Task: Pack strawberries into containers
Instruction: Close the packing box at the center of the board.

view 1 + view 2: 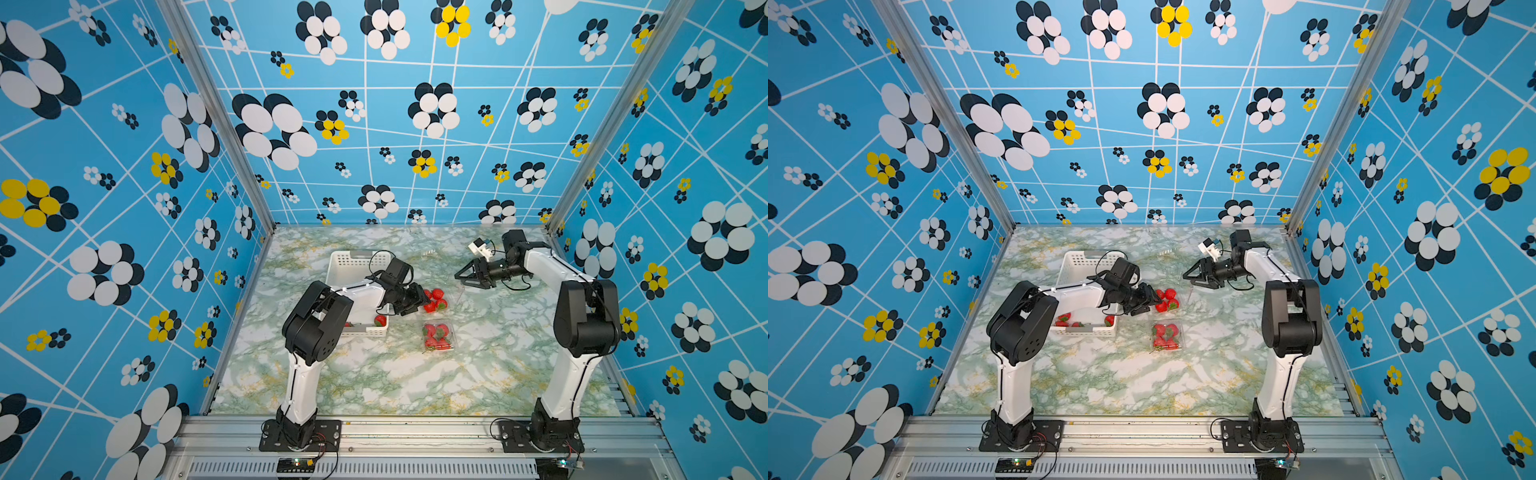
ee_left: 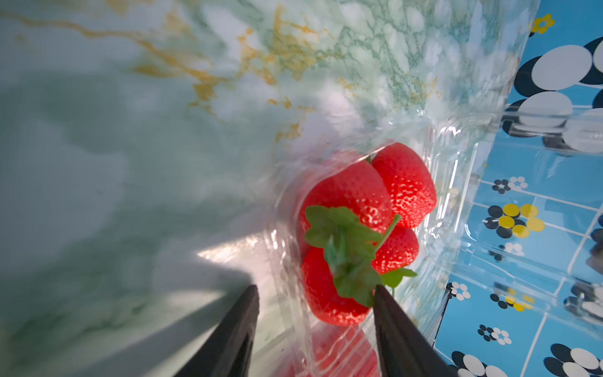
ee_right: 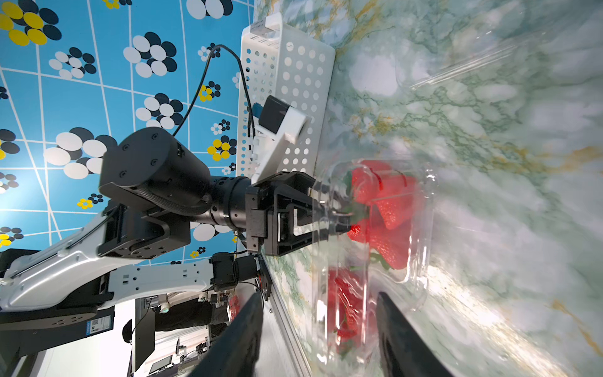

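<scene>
The left gripper (image 1: 426,297), jaws half apart and holding nothing, sits at the edge of the open container (image 2: 456,182) of strawberries (image 1: 436,300) beside the white basket (image 1: 353,262), while the right gripper (image 1: 460,277), likewise spread and empty, hovers near its other side.

Two arms of the same build are seen in both top views: the left arm (image 1: 300,376) and the right arm (image 1: 570,384). Each is made up of glossy white links joined by bulky black joint housings (image 1: 316,328), whose rounded caps are dotted with small screws. Thin black cables (image 1: 294,374) are run along the white shells. Each arm is bolted to a black base plate (image 1: 286,434) at the lower edge of the frame, where red and black wires (image 1: 323,441) are looped. A black camera (image 3: 272,114) is carried on a white bracket (image 3: 293,125), and tapered matte-black fingers (image 2: 233,336) are fitted.
</scene>
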